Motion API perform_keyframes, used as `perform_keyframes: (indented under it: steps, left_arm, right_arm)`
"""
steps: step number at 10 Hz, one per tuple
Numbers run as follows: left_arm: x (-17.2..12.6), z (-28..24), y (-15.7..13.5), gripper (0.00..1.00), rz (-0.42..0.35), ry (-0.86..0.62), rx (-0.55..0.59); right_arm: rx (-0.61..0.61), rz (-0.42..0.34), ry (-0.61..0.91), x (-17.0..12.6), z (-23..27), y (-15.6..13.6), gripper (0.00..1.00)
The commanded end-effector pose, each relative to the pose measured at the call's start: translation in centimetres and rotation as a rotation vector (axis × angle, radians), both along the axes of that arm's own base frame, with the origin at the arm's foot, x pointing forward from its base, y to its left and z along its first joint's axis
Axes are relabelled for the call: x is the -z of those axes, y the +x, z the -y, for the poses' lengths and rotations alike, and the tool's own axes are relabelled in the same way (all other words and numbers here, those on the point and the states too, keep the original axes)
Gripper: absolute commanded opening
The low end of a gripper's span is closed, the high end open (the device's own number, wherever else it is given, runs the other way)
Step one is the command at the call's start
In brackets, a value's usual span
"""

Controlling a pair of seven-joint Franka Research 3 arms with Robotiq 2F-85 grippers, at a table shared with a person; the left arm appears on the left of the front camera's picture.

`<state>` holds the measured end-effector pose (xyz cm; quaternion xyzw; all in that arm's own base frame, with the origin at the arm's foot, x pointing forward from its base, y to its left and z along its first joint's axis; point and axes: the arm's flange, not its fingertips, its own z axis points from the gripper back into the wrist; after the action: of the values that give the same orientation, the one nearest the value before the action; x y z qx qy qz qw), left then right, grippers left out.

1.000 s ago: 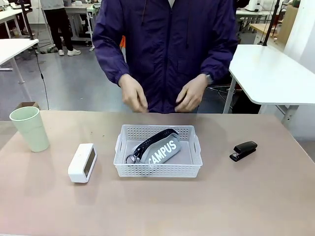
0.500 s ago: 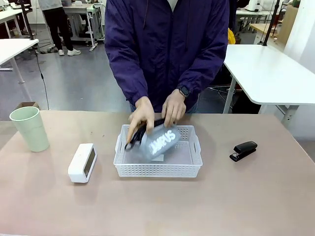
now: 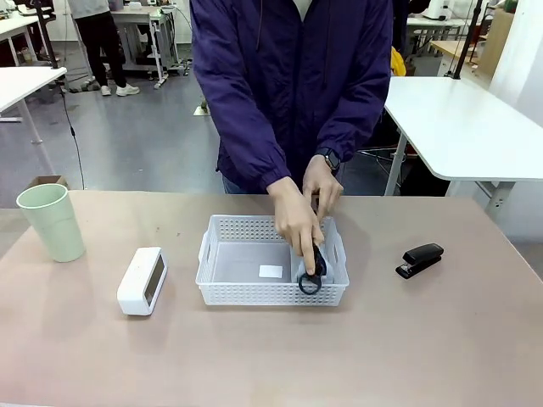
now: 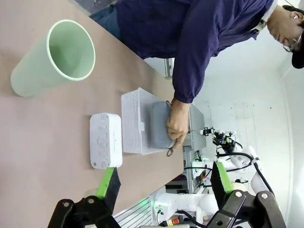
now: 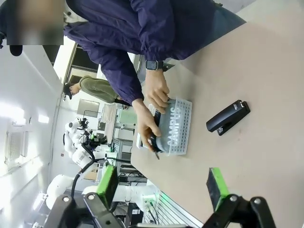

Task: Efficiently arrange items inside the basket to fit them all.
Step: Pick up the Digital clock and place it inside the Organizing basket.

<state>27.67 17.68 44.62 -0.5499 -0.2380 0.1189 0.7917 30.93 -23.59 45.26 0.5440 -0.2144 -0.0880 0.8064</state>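
- The grey pouch (image 3: 331, 261) stands on edge inside the white basket (image 3: 246, 292), against its right end in the front view. A person's hand (image 3: 297, 222) presses it there, fingers near its black ring (image 3: 310, 282). The other hand (image 3: 323, 181) is just behind.
- The rest of the basket floor lies bare.
- The white clock (image 3: 142, 281) lies on the tabletop (image 3: 271, 356) just left of the basket. The green cup (image 3: 51, 222) stands upright at the far left of the frame, and the black stapler (image 3: 422, 259) sits to the right, apart from the basket.
- The left jaws stand wide and hold nothing, green pads (image 4: 108, 183) far apart above the tabletop. The right jaws are likewise wide and empty, pads (image 5: 216, 186) spread.
- Handling, as a judgement: the pouch looks soft and light and will squash to fit, so take it by the body or strap.
- The clock looks stiff and smooth; grip it across the short sides.
- The stapler seems hard and dense; pinch it across the middle.
- The cup looks thin, light and slippery, so pinch its wall at the rim, gently.
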Motion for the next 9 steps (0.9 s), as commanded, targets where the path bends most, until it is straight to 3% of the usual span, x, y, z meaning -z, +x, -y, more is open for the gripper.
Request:
perform_keyframes:
  steps: [1, 4, 5, 9]
  left_arm:
    - [0.0, -0.1, 0.1, 1.00, 0.033, -0.013, 0.007]
    - [0.2, -0.1, -0.1, 1.00, 0.001, -0.008, 0.002]
    - [-1.3, 1.7, 0.2, 1.00, -0.023, 0.064, 0.035]
    - [-6.9, 16.0, 6.0, 1.00, -0.188, 0.528, 0.377]
  right_arm:
    - [-0.003, 0.042, 0.004, -0.3, 0.2, 0.2, 1.00]
    - [-0.003, 0.042, 0.004, -0.3, 0.2, 0.2, 1.00]
    - [-0.003, 0.042, 0.004, -0.3, 0.2, 0.2, 1.00]
    - [-0.003, 0.042, 0.004, -0.3, 0.2, 0.2, 1.00]
